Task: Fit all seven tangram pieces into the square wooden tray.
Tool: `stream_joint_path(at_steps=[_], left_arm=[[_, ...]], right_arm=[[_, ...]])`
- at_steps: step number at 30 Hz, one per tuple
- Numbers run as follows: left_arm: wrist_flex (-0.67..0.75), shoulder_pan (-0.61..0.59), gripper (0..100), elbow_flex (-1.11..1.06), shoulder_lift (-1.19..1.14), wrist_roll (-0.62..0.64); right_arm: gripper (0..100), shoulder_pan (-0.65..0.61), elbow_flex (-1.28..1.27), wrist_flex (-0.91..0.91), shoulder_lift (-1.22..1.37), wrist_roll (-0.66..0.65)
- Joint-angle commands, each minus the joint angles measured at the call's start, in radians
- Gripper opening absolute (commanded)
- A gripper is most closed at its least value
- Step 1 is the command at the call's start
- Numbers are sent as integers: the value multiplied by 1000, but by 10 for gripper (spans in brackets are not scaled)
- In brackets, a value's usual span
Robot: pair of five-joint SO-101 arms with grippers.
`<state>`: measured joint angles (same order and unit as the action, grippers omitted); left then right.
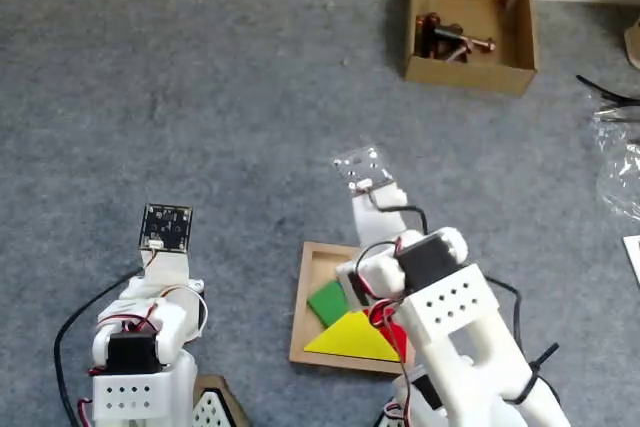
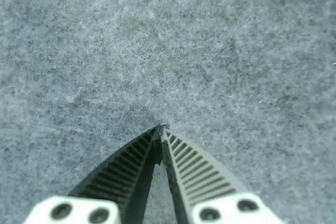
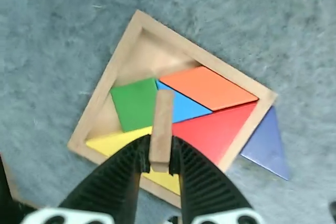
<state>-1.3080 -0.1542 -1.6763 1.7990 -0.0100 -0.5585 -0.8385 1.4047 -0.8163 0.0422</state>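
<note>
Placement step appears in hand. The right claw pinches a plain wooden piece on edge above the square wooden tray, which holds five coloured pieces. A violet triangle lies outside, just beside the rim. The left claw is pressed together over the worktop. The next move likely calls for laying the piece flat into the tray's vacant corner.

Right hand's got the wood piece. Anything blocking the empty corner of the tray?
Nothing visible. The right hand holds the wood piece over the green piece and blue piece; the tray corner beyond them lies bare.
</note>
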Motion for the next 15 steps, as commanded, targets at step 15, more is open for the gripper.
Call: stream_joint_path(at_steps=[15], left_arm=[[-5,-10,5,-21,-2,5]], right_arm=[[5,-114,-263,-389,-38,107]])
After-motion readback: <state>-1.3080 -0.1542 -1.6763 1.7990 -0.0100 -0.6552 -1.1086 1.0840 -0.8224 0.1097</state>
